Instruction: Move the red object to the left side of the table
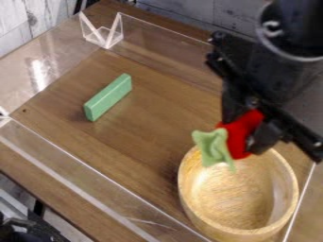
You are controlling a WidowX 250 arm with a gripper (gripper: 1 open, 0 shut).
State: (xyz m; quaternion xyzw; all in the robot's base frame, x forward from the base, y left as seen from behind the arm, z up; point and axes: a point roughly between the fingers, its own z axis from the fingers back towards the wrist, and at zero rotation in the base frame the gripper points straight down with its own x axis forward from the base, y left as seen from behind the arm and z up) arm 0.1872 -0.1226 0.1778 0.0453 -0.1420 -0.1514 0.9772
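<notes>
So the wooden bowl down at the counter's near right corner has nothing in it that I can see, just bare light wood grain inside. The red object is up in the air above the bowl's far left rim, not touching it. The black gripper comes down on it from above, and the fingers are pinching it across the red body.

It hangs tilted, long axis slanting from the red end at upper right down to the leafy end at lower left, so the stem end points down and toward the counter's left side. That leafy bit is pale green and kind of star shaped, sticking well out past the fingers. The red part is matte and rounded, mostly hidden by the gripper.

Other than that there's a green block lying flat toward the far left part of the counter, well apart from the bowl.
</notes>
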